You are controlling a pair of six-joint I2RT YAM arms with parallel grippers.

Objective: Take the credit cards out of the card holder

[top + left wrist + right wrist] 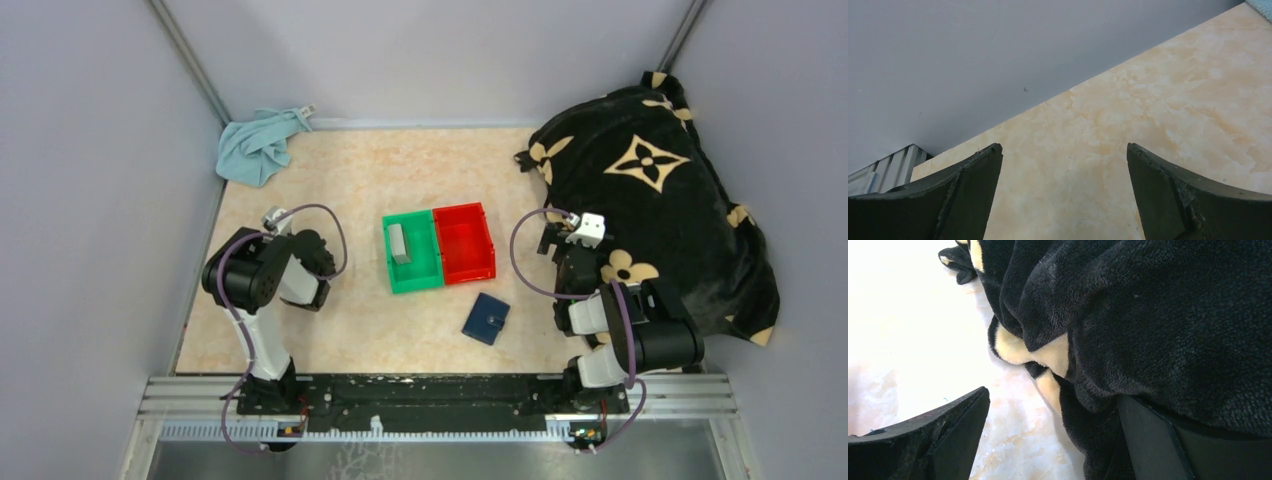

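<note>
The card holder (486,318) is a navy-blue wallet lying closed on the table, just in front of the red bin (465,243). One grey credit card (398,243) lies in the green bin (412,252). No other card shows. My left gripper (305,245) is open and empty left of the green bin; in its wrist view (1063,150) only bare table lies between the fingers. My right gripper (556,243) is open and empty right of the wallet, at the blanket's edge; in its wrist view (1053,400) the right finger (1148,440) touches the blanket.
A black flower-patterned blanket (650,200) fills the back right and shows close in the right wrist view (1158,315). A light-blue cloth (258,145) lies in the back left corner. Grey walls enclose the table; the left wall (973,60) is near my left gripper.
</note>
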